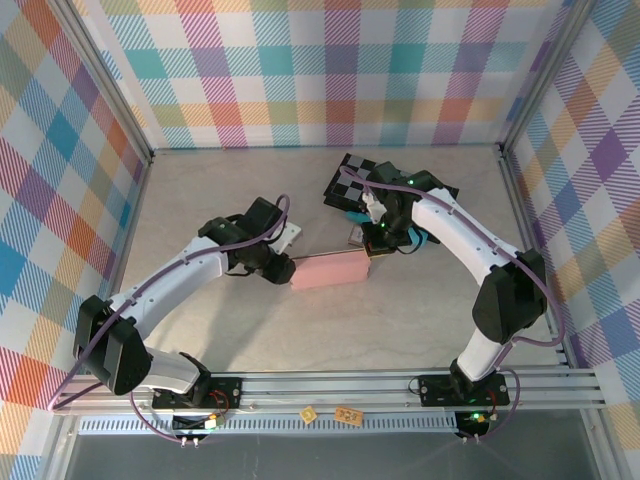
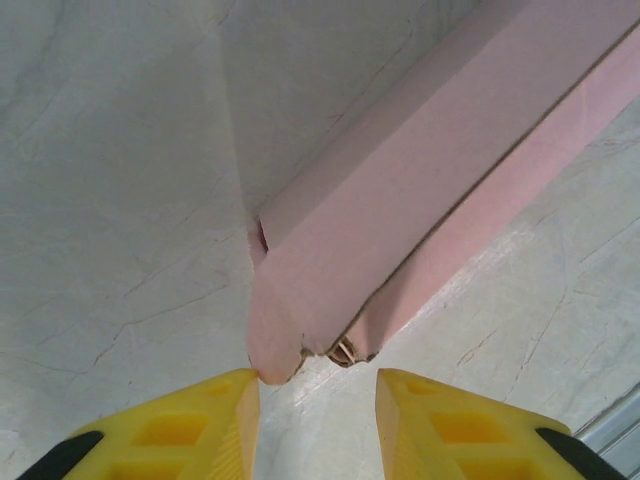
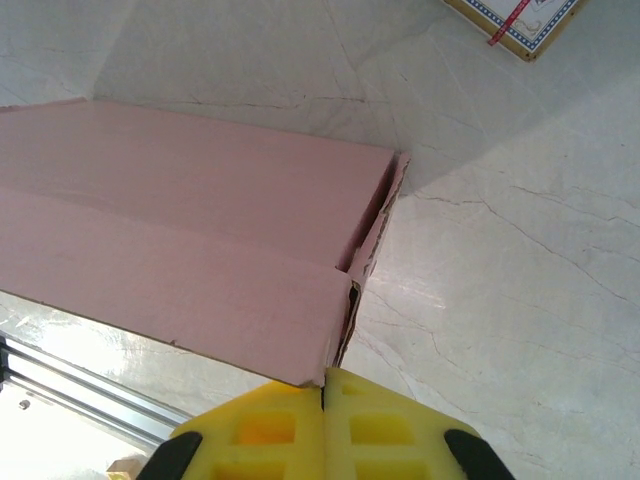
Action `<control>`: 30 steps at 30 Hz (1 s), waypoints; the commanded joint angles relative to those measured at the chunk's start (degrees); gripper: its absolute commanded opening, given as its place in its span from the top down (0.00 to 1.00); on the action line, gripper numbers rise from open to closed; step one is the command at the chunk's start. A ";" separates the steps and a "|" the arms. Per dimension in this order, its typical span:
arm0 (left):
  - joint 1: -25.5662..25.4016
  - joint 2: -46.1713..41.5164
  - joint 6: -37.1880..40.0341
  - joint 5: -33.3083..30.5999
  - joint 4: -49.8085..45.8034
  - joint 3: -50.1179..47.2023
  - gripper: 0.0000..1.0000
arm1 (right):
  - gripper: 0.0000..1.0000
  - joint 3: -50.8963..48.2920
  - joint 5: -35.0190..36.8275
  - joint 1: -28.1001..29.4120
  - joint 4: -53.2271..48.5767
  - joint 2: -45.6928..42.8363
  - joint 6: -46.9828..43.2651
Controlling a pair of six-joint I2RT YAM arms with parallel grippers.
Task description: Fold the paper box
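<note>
table (image 1: 400,330): pale marbled top, walled in plaid. paper box (image 1: 330,271): dusty pink, lying on its long side near the table's middle, between the two grippers; its long walls are already folded into a closed rectangular tube. checkered board (image 1: 350,175): behind the right arm, apart from the box. card pack (image 3: 520,20): beyond the box's right end, not touching it. left gripper (image 2: 318,378): yellow fingers apart, holding nothing, one tip touching the box's rumpled left end. right gripper (image 3: 323,385): fingers pressed together, tip against the lower corner of the right end. judged progress: body formed; both end flaps sit ajar with dark gaps and remain to be tucked in.
</note>
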 commanded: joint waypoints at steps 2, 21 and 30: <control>1.31 0.35 -1.16 0.26 0.91 1.95 0.65 | 1.00 1.96 -1.66 0.20 -1.42 0.44 0.54; 6.29 0.28 -4.11 14.97 2.82 -0.43 0.60 | 1.00 1.34 -3.02 -0.66 -1.32 0.60 0.93; 6.21 0.36 -3.19 13.05 2.41 -1.50 0.61 | 1.00 1.08 -3.10 -1.10 -1.32 0.56 1.06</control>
